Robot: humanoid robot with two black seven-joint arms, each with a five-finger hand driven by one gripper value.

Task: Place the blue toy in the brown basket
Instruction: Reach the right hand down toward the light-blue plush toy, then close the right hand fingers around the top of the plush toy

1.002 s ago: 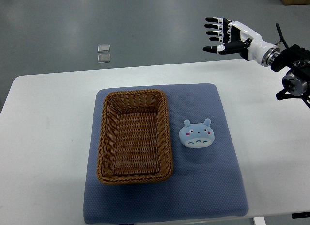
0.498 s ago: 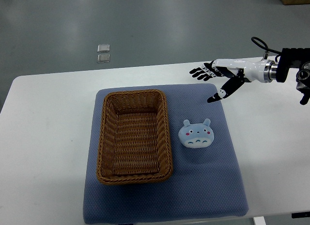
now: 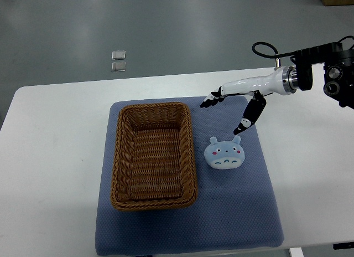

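Nothing grasped yet: my right hand (image 3: pixel 235 104) hovers fingers spread above the blue toy (image 3: pixel 224 153), which lies on the blue mat (image 3: pixel 243 212) just right of the empty brown basket (image 3: pixel 153 153).

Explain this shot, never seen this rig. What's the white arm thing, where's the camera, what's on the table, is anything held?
There is one camera, looking steeply down from the robot's own side of the table. The white and black limb entering from the picture's right is the humanoid's right arm, ending in the right hand with fingers. Its fingers are spread and it holds nothing. The thumb tip hangs just above the blue toy; whether it touches is unclear. The toy lies on a blue mat, right of the brown basket, which is empty. The left arm is not visible. Two small clear squares lie on the floor beyond the table.
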